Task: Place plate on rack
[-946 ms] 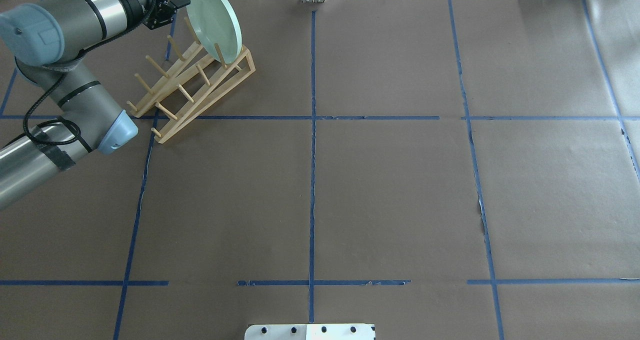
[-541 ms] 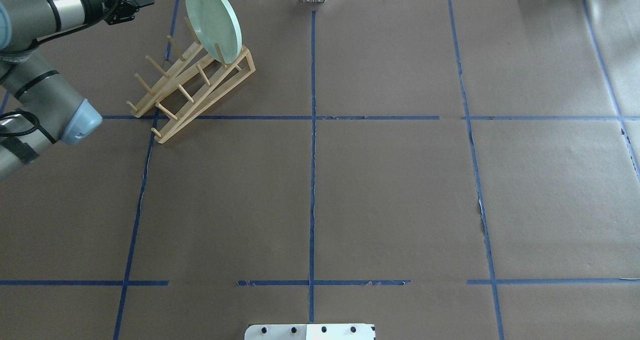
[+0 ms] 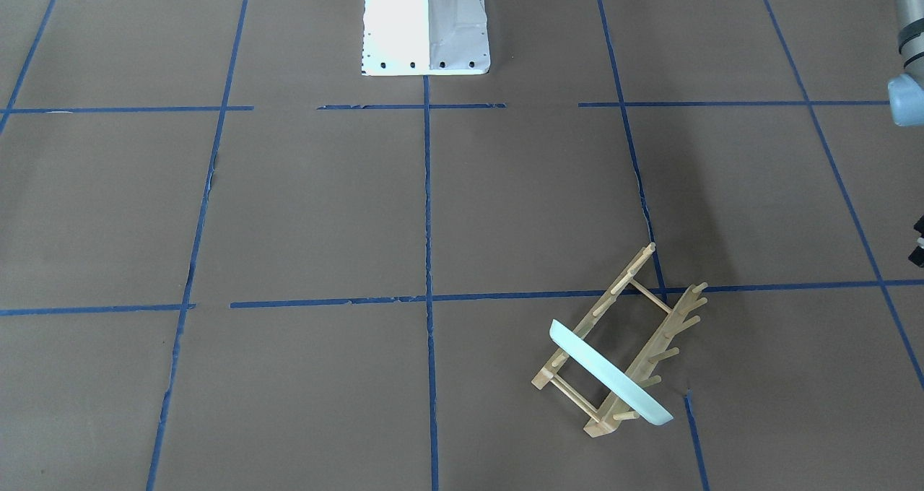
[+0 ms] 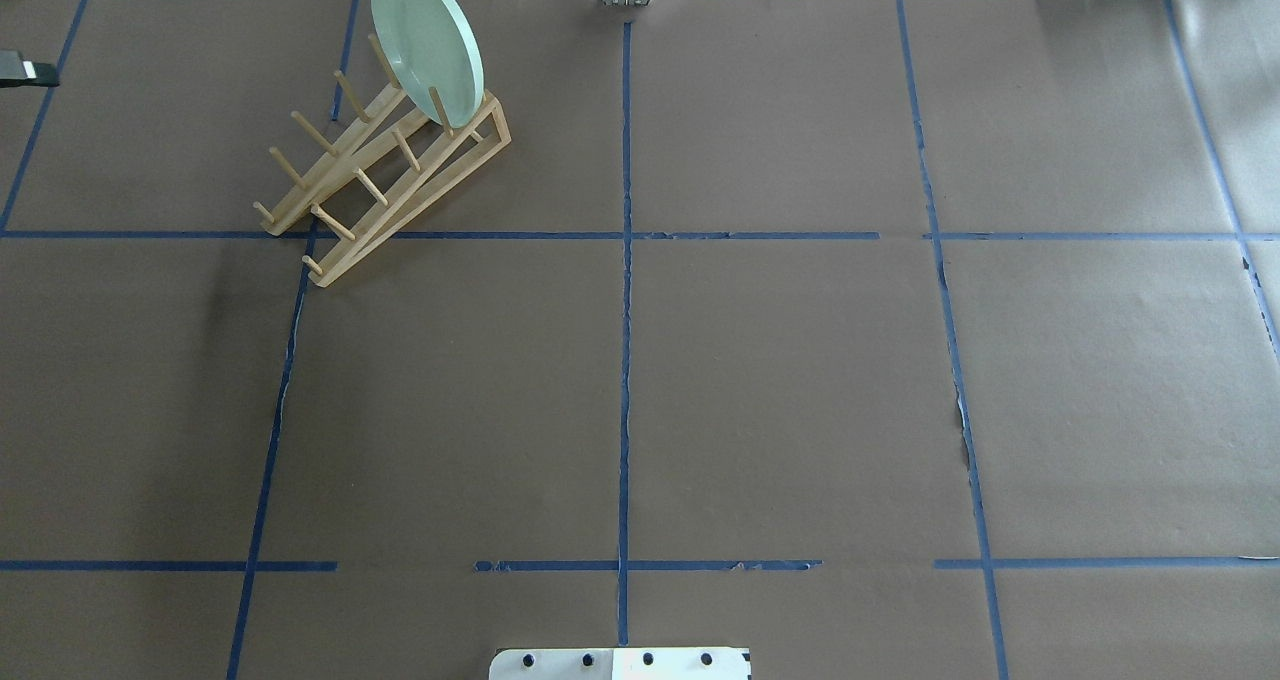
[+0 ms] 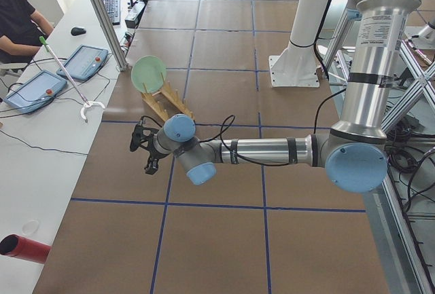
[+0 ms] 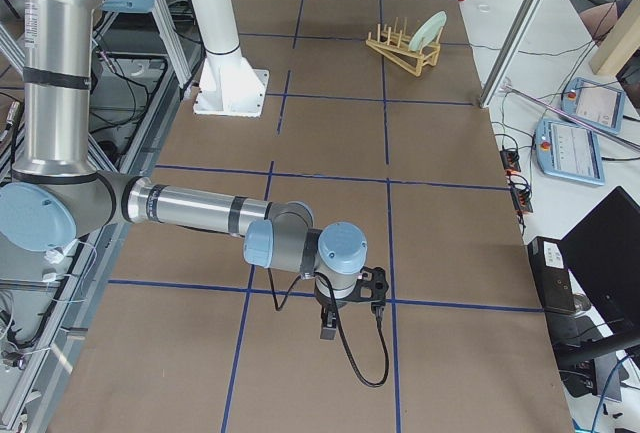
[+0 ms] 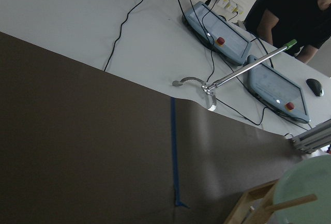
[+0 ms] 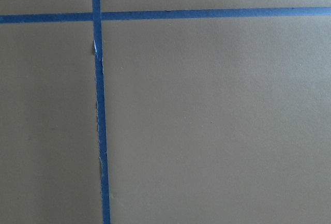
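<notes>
**Plate in rack, both hands off it**

The round pale mint-green plate (image 4: 425,45) stands on edge in the small light-wood peg rack (image 4: 350,257), in the end slot nearest the counter's far edge. It's tilted, leaning back a bit, w/ upright pegs (image 4: 438,105) in front of its lower rim. The rack sits diagonally near the far-left corner of the brown-paper counter (image 4: 780,390). Its near end lies over a crossing of the blue tape lines (image 4: 626,260).

My left hand (image 5: 141,148) hangs above the counter by the left edge. It's beside the rack but apart from it, touching neither rack nor plate. Only a sliver of it shows from overhead, but it's open. My left wrist cam catches much of the plate, part of the rack's frame and one peg in its btm-right corner.

My right hand (image 6: 352,313) hangs low over the counter toward the right edge, well apart from rack and plate, pointing down near a tape crossing. Its wrist cam shows only brown paper and tape. This hand is open too.
</notes>
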Robot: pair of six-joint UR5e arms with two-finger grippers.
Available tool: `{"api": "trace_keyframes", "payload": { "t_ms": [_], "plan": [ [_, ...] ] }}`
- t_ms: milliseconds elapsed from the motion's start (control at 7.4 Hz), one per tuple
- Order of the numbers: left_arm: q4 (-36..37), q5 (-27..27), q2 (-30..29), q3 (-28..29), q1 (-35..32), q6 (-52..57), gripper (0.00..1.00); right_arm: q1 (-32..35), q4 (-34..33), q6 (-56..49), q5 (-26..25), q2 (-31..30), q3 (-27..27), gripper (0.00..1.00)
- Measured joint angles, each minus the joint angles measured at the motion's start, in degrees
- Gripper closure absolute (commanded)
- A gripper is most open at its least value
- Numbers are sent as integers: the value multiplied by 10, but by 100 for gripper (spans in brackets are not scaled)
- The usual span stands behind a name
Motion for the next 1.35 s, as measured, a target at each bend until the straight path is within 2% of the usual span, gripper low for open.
{"api": "trace_keyframes", "payload": {
  "t_ms": [270,405,541,811,1081,1351],
  "plan": [
    [287,-8,12,-64,-78,280,0,0,0,0,0,0,0,0],
    [410,-21,14,-87,-111,376,0,0,0,0,0,0,0,0],
    [487,-46,21,-101,-128,423,0,0,0,0,0,0,0,0],
    [530,-75,39,-101,-136,448,0,0,0,0,0,0,0,0],
    [536,-84,45,-95,-136,449,0,0,0,0,0,0,0,0],
    [547,-99,45,-119,-136,435,0,0,0,0,0,0,0,0]
  ]
}}
